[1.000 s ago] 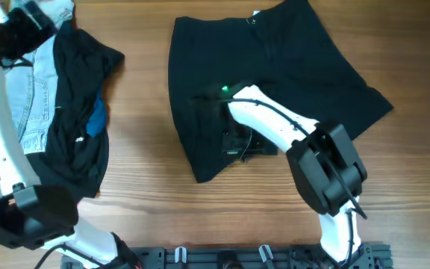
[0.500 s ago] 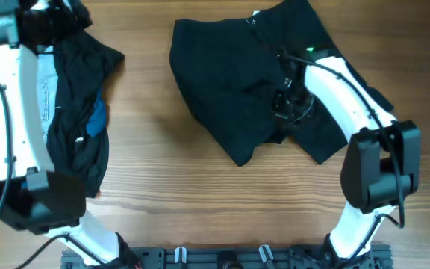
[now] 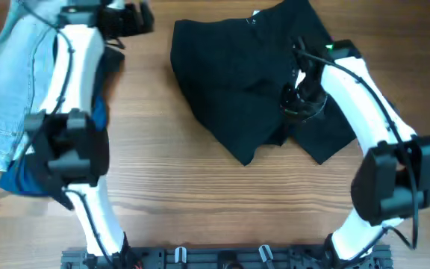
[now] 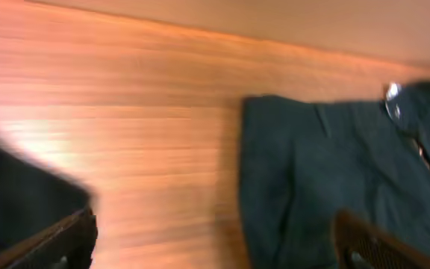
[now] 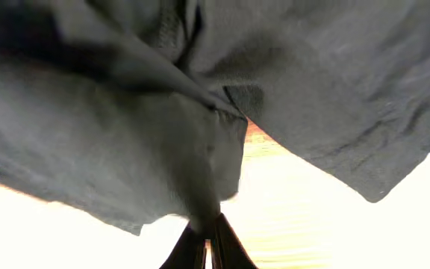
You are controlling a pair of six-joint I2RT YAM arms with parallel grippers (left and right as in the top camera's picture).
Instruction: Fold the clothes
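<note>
**Right arm has the black garment, left arm holds nothing**

The black garment lies at the top middle of the table, bunched up and angled, with one corner pointing down toward the front edge. The right gripper is over its right half. In the right wrist view the two fingers are pressed together on a fold of that dark fabric, and the rest of the cloth drapes away above them.

The left gripper is up at the far left of the table, just left of the garment's edge. Its fingers sit wide apart with only wood and cloth visible between them, so it's gaping and holding nothing (that view is pretty blurry, fair warning).

A pair of light blue jeans is spread along the left edge. A bit of dark cloth peeks out beside the left arm, and a darker blue piece of fabric sits at the jeans' lower end.
</note>
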